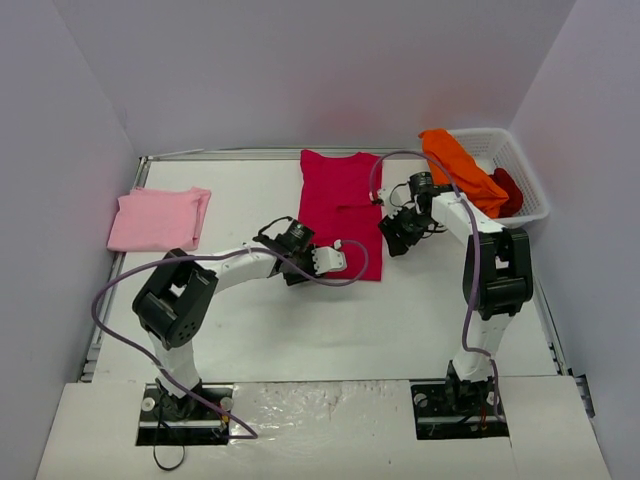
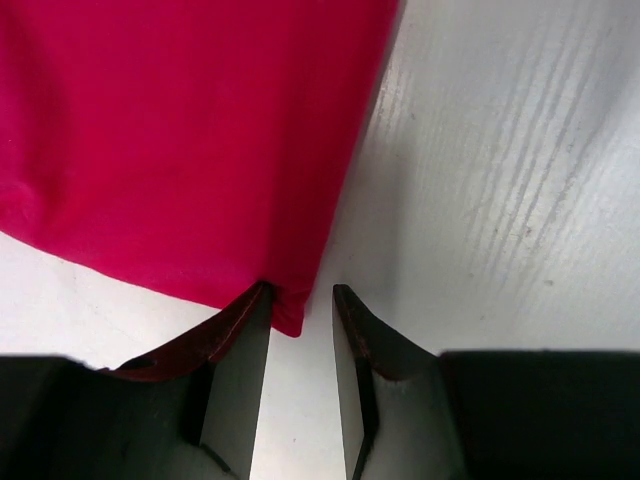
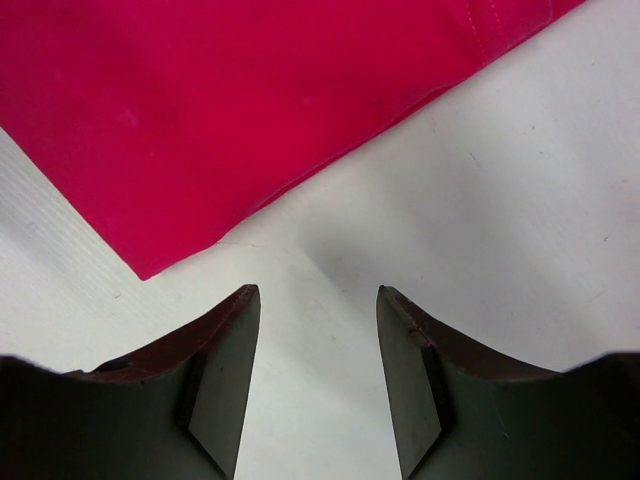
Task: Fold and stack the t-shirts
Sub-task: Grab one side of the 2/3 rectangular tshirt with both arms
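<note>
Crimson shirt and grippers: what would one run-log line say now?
crimson shirt: lying flat | left gripper: open at near corner | right gripper: open, empty, beside edge

The left arm (image 1: 225, 266) reaches from lower left toward the frame's centre, and the left end effector (image 2: 302, 288) has its jaws parted by a narrow gap. The right arm (image 1: 487, 262) rises at lower right and bends leftward. The right end effector (image 3: 318, 290) has its jaws parted wider.

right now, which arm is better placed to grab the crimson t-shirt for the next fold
Left. The near corner of the large crimson-magenta cloth t-shirt lies right at the open left claw; the right claw hangs open over white table, apart from the cloth.
</note>
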You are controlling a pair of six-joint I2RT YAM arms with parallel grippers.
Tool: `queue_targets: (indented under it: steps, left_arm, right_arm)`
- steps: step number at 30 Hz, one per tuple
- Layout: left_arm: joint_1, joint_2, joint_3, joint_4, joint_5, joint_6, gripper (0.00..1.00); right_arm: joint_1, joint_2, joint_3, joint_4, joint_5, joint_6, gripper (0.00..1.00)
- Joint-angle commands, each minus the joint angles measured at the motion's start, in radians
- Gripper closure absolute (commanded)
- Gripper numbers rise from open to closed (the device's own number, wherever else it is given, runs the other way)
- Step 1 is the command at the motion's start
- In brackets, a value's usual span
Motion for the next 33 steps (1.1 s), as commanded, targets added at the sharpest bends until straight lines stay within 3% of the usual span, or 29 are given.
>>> queue_targets:
  steps: [1,13,16,17,21,27,33]
  left_arm:
    - [-0.007,0.014,0.066,-0.050,-0.020,0.019,0.70]
    - [-0.010,0.063,0.125,-0.108,-0.096,-0.005,0.71]
    - [-0.007,0.071,0.137,-0.142,-0.086,-0.011,0.80]
    - [-0.009,0.068,0.137,-0.145,-0.080,-0.011,0.90]
    - [-0.009,0.073,0.145,-0.156,-0.068,-0.027,0.97]
    - [-0.010,0.090,0.172,-0.197,-0.048,-0.034,0.98]
    - [-0.004,0.045,0.165,-0.231,0.027,-0.036,0.98]
  right_arm:
    - [-0.013,-0.015,0.024,-0.029,-0.014,0.004,0.53]
    - [-0.025,-0.022,0.028,-0.032,-0.025,-0.004,0.53]
    - [-0.027,-0.029,0.027,-0.033,-0.025,-0.004,0.53]
    - [-0.027,-0.032,0.025,-0.035,-0.025,-0.004,0.53]
    - [-0.030,-0.049,0.017,-0.036,-0.025,-0.007,0.53]
    - [-0.039,-0.077,0.004,-0.045,-0.028,-0.013,0.53]
    - [-0.039,-0.168,-0.058,-0.070,-0.147,-0.132,0.53]
